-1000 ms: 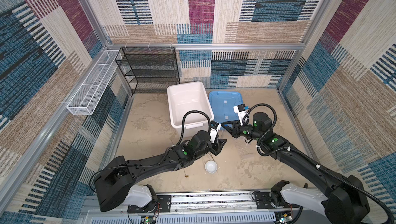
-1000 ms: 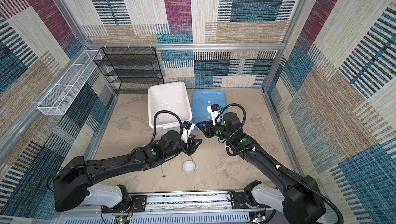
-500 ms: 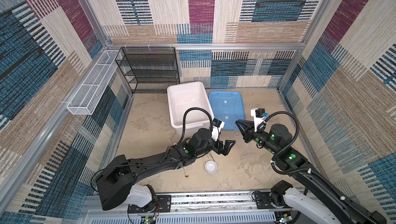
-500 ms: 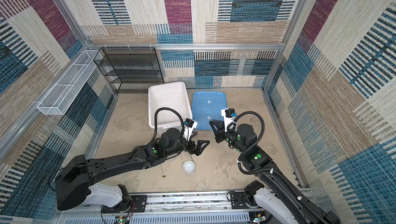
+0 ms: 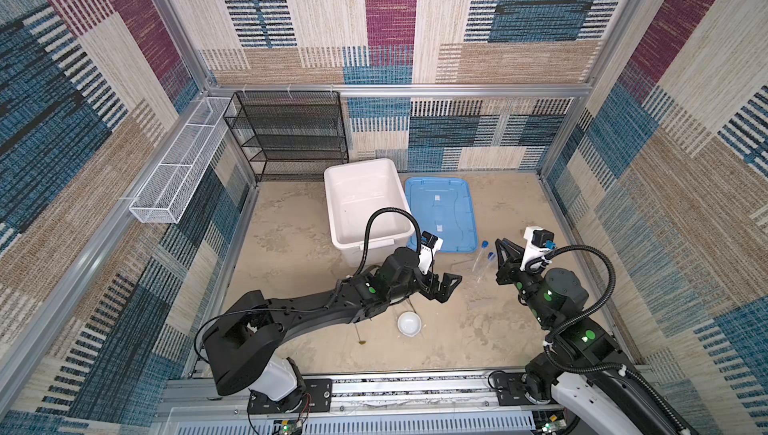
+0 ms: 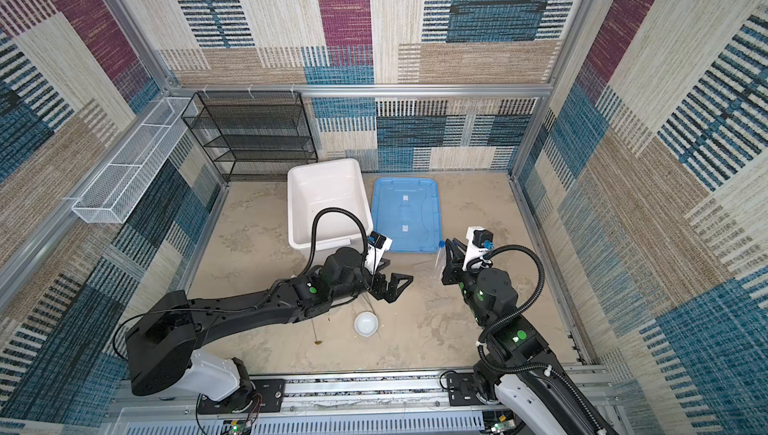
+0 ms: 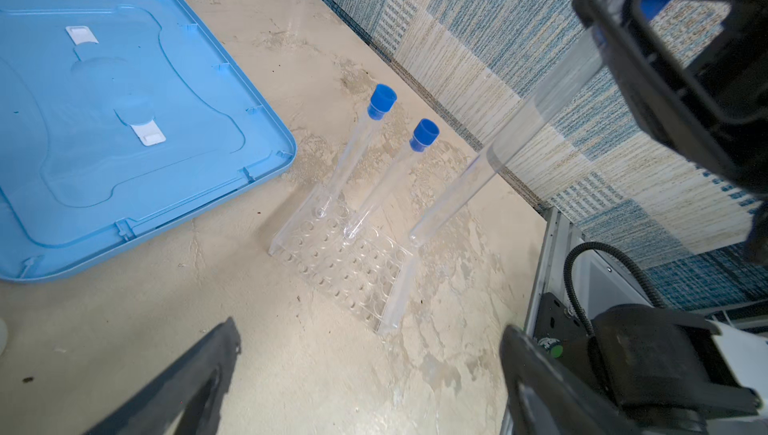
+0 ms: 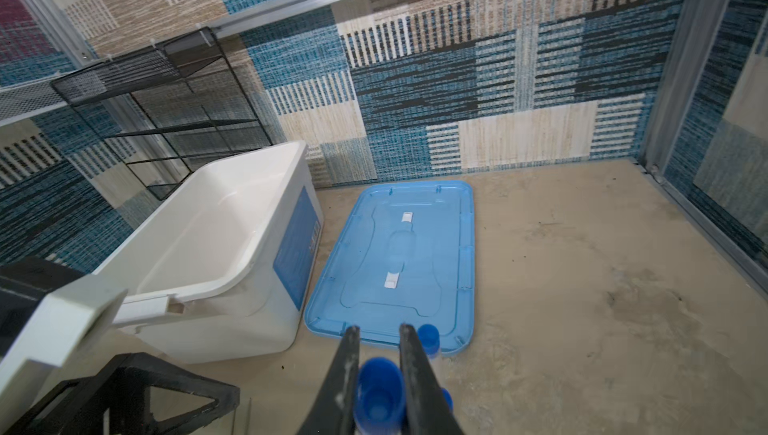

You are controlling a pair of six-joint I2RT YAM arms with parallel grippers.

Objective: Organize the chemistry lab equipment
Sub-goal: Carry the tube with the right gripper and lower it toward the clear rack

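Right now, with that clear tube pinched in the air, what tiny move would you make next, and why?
Probably lower the right end effector so the held test tube slides into an empty hole of the clear rack. It hangs tilted, bottom by the rack's edge, two capped tubes stand there, and the left end effector is open.

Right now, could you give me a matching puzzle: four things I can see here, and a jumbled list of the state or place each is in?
Things:
1 left gripper
2 right gripper
3 blue lid
4 small white dish

States or places:
A shut on a blue-capped test tube
B lying flat beside the white box
C open, holding nothing
D on the table, hollow side up

Pairs: 1-C, 2-A, 3-B, 4-D
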